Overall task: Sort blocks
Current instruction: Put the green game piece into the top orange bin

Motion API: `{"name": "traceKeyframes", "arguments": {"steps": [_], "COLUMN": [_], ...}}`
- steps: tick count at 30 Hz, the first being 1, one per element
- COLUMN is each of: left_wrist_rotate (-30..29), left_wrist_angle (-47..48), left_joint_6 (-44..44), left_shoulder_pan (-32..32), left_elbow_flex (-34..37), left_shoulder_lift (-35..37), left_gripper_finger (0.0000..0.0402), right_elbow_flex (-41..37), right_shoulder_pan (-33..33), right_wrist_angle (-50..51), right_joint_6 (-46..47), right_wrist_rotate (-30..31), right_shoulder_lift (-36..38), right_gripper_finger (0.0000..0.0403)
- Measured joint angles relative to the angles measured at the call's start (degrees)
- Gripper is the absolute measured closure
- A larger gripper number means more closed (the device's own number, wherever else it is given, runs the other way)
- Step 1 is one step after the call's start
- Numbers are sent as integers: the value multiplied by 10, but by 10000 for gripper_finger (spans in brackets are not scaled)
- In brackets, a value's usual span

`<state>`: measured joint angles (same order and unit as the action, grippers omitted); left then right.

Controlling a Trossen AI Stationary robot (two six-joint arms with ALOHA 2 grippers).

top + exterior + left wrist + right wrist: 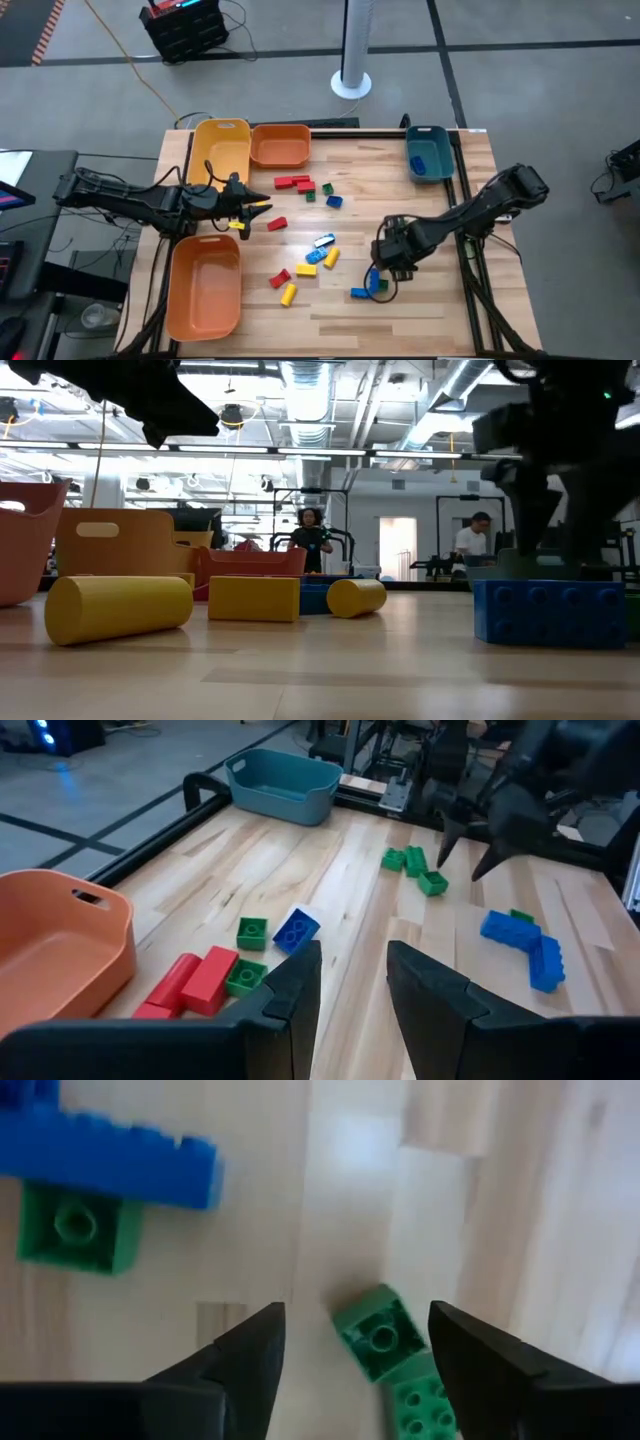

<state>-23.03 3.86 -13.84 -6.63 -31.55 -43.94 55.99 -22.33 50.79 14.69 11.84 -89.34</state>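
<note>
Small blocks lie scattered on the wooden table (420, 215): red and green ones (305, 186) at the far middle, yellow, red and blue ones (305, 268) nearer. My right gripper (355, 1342) points down, open, low over the table's right half. Its fingers stand on either side of a small green block (378, 1332), with another green block (418, 1398) beside it and a blue brick (110, 1150) a little off. My left gripper (350, 990) hovers open at the table's left, nothing between its fingers, pointing toward the right.
A yellow bin (222, 148) and an orange bin (281, 146) stand at the far left, a second orange bin (204, 286) at the near left. A teal bin (430, 153) at the far right holds a blue block. People show in the room beyond.
</note>
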Motion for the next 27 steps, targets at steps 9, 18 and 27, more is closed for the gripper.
{"name": "traceKeyframes", "arguments": {"steps": [9,18,27], "left_wrist_rotate": [-1,-2,-2], "left_wrist_angle": [1,16,18], "left_joint_6": [5,5,5], "left_shoulder_pan": [0,0,0], "left_elbow_flex": [0,0,0], "left_shoulder_lift": [0,0,0], "left_gripper_finger": [289,289,289], "right_elbow_flex": [38,40,37], "right_shoulder_pan": [27,42,45], "right_wrist_angle": [77,92,73], "right_joint_6": [-130,-183,-193], "right_wrist_rotate": [1,1,-6], "right_shoulder_lift": [-81,-158,-149], "right_gripper_finger": [97,99,235]}}
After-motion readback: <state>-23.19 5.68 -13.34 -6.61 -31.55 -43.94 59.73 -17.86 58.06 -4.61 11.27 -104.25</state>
